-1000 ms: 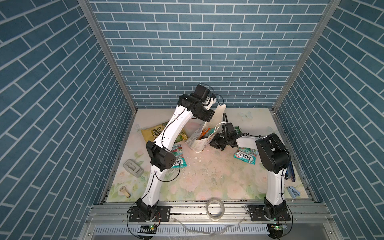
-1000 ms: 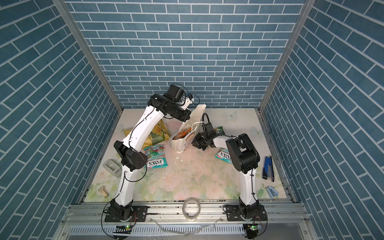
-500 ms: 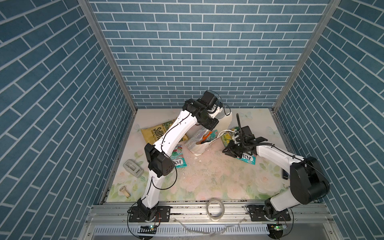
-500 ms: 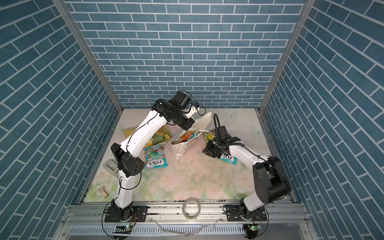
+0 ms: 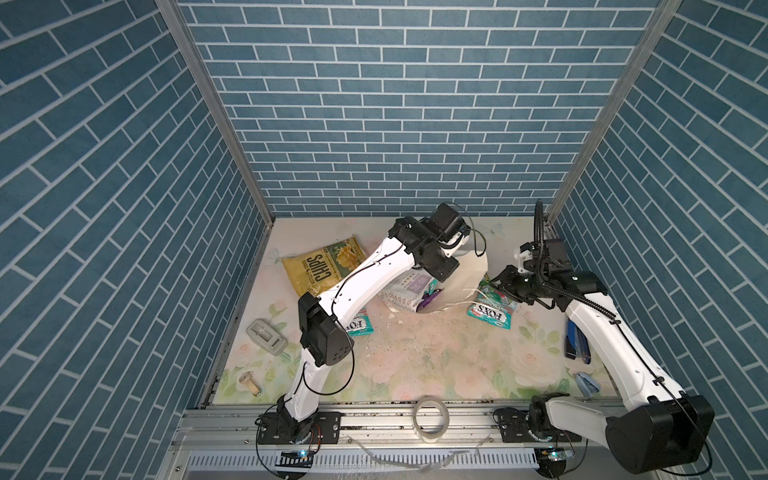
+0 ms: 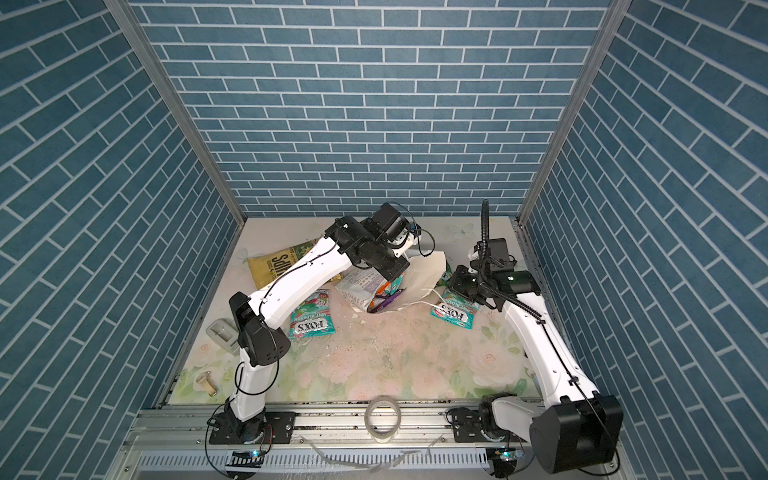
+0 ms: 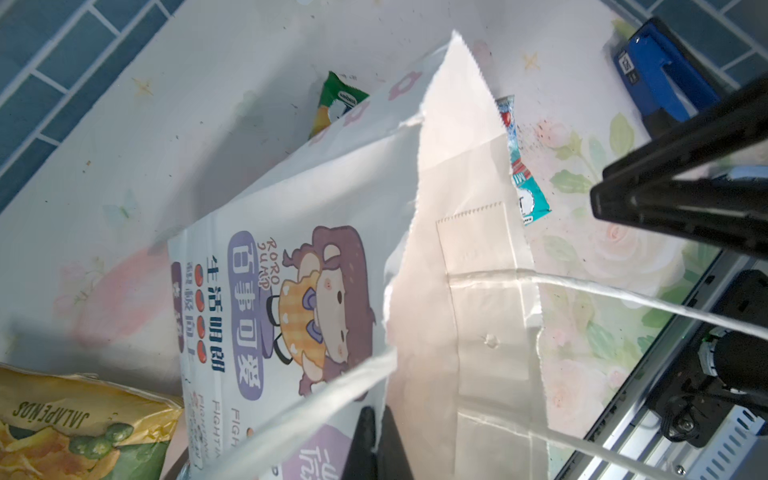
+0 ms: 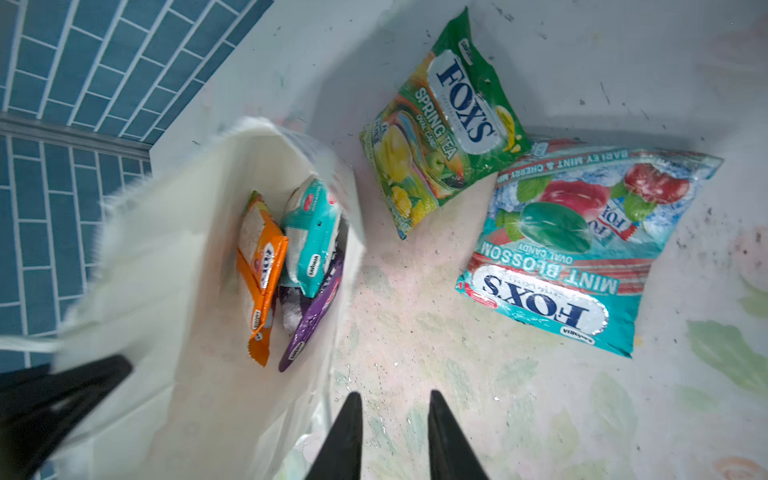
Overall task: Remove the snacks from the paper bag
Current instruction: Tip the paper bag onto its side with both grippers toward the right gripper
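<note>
The white paper bag (image 5: 465, 276) lies tipped over mid-table, mouth toward the right. My left gripper (image 7: 376, 415) is shut on its rim. Inside the paper bag (image 8: 187, 291) lie an orange packet (image 8: 259, 266), a teal one (image 8: 311, 232) and a purple one (image 8: 311, 316). My right gripper (image 8: 392, 399) is open and empty over the table beside the bag's mouth. Out on the table lie a green FOX'S packet (image 8: 444, 120), a teal FOX'S packet (image 8: 582, 249), another teal packet (image 6: 311, 318) and the yellow chips bag (image 5: 324, 266).
A dark blue stapler (image 5: 575, 343) lies near the right wall, partly under my right arm. A tape roll (image 5: 431, 417) sits on the front rail. A grey block (image 5: 266, 336) and a small brass piece (image 5: 249, 382) are at the front left.
My right gripper has pulled back rightward from the bag's mouth and opened; a green packet now lies on the table there. My left gripper moved right and down, tipping the bag over.
</note>
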{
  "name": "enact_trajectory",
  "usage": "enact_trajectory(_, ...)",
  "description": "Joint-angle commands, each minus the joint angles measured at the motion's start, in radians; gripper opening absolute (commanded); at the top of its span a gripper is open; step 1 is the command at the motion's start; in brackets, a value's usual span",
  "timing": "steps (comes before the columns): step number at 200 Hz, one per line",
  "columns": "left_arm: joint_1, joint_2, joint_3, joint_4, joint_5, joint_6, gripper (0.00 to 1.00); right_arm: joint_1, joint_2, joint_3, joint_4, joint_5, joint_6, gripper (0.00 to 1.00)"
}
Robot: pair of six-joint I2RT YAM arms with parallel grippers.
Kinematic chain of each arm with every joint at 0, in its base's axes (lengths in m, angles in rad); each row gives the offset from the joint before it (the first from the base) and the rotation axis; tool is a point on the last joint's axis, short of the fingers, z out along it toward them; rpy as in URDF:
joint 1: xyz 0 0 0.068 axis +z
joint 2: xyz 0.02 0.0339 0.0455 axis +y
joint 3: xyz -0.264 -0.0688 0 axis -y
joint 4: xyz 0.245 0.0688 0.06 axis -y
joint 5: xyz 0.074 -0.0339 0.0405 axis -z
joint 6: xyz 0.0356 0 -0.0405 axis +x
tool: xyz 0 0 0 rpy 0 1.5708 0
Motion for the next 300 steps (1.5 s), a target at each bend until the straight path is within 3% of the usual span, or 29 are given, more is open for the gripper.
enact_trajectory(1,-0.040,-0.043,-0.078,0.025,-0.047,-0.047,0.00,-0.006,0.010,0.005,-0.047,-0.025,-0.075,0.32)
enact_trajectory(45,-0.061,-0.127,-0.274,0.134,-0.121,-0.117,0.00,-0.014,0.017,-0.059,-0.038,0.011,-0.147,0.35)
enact_trajectory(83,-0.066,-0.236,-0.421,0.256,-0.264,-0.208,0.00,-0.029,-0.012,-0.074,-0.068,0.037,-0.182,0.35)
enact_trajectory(100,-0.077,-0.263,-0.487,0.332,-0.252,-0.239,0.00,-0.035,-0.025,-0.110,-0.071,0.002,-0.186,0.35)
enact_trajectory(150,-0.144,-0.123,-0.330,0.227,-0.214,-0.281,0.00,-0.062,-0.078,-0.108,-0.082,-0.092,-0.199,0.35)
enact_trajectory(176,-0.152,-0.089,-0.279,0.198,-0.260,-0.295,0.00,-0.084,-0.099,-0.082,-0.117,-0.116,-0.220,0.35)
enact_trajectory(223,-0.150,-0.128,-0.307,0.218,-0.299,-0.252,0.00,-0.095,-0.099,-0.128,-0.035,-0.091,-0.188,0.36)
enact_trajectory(300,-0.137,-0.153,-0.324,0.164,-0.217,-0.220,0.00,-0.094,-0.098,-0.235,0.193,-0.141,-0.064,0.36)
